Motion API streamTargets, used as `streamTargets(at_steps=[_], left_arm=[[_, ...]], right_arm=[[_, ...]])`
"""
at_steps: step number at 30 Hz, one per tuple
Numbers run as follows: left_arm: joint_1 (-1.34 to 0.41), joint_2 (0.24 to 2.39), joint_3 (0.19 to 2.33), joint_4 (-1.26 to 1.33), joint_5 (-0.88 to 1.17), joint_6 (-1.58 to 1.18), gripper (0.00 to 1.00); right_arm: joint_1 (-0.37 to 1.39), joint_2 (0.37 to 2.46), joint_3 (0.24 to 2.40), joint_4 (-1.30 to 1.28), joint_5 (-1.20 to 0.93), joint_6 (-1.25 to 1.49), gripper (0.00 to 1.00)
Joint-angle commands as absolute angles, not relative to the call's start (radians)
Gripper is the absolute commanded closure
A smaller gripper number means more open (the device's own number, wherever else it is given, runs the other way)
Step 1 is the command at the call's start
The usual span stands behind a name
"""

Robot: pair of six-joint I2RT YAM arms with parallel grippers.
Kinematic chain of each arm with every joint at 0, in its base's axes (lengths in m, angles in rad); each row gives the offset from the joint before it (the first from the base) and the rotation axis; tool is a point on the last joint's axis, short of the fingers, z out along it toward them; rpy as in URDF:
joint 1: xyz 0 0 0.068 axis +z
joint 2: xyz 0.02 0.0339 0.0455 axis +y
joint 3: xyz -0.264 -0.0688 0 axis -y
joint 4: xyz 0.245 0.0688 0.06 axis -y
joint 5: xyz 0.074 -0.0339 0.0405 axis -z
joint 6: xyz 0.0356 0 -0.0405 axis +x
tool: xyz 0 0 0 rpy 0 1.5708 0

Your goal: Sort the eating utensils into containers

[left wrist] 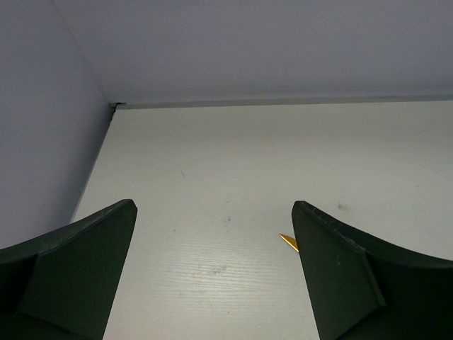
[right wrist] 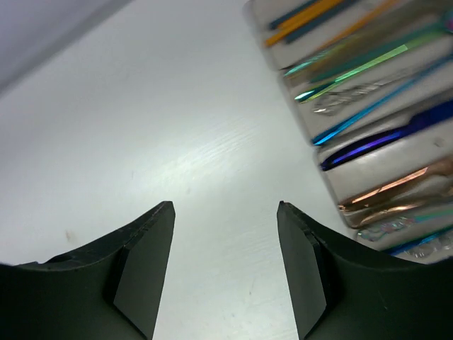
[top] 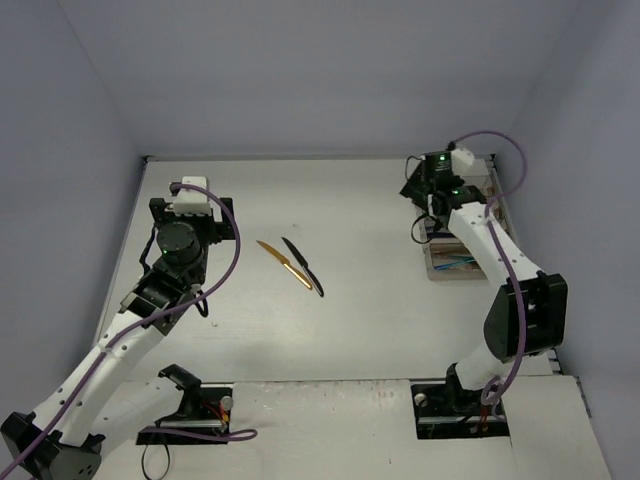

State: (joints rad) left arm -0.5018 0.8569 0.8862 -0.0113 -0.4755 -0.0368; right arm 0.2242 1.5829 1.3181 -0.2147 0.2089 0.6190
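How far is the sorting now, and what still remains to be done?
Mostly done: many utensils already lie in the containers. Nothing is in hand; the right gripper and the left gripper are both open and empty. Remaining: a gold knife and a dark knife on the table.

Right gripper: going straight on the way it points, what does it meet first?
Probably the bare table: the right gripper points past the containers, which sit off to its side. Depth is unclear.

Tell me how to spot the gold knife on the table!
Look at the middle of the white table. Two knives lie there close together. The gold knife is the left one, shiny yellow, while the dark knife beside it looks nearly black.
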Motion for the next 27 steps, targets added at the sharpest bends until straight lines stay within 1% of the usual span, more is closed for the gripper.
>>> streamTargets(at_steps=[1, 4, 7, 11, 15, 19, 27], left_arm=[[-0.494, 0.867, 0.933, 0.037, -0.474, -0.046, 0.1], [-0.494, 0.872, 0.932, 0.037, -0.478, -0.043, 0.1], [-0.494, 0.879, 0.931, 0.038, -0.482, -0.04, 0.1], [-0.494, 0.884, 0.933, 0.036, -0.48, -0.04, 0.1], [-0.494, 0.882, 0.933, 0.037, -0.48, -0.04, 0.1], [-0.494, 0.883, 0.933, 0.037, -0.482, -0.038, 0.1], [-0.494, 0.882, 0.933, 0.037, -0.481, -0.037, 0.1]], right_arm=[[0.426, 1.666, 1.368, -0.213, 0.094, 0.283, 0.43], [0.511, 1.717, 1.389, -0.216, 0.064, 0.205, 0.44], [0.637, 1.793, 1.418, -0.221, 0.055, 0.106, 0.45], [0.727, 1.873, 1.463, -0.216, 0.069, 0.084, 0.49], [0.761, 1.949, 1.506, -0.213, 0.044, 0.086, 0.54], [0.78, 2.005, 1.553, -0.213, 0.01, 0.092, 0.55], [0.8, 2.078, 1.57, -0.215, -0.019, 0.119, 0.55]])
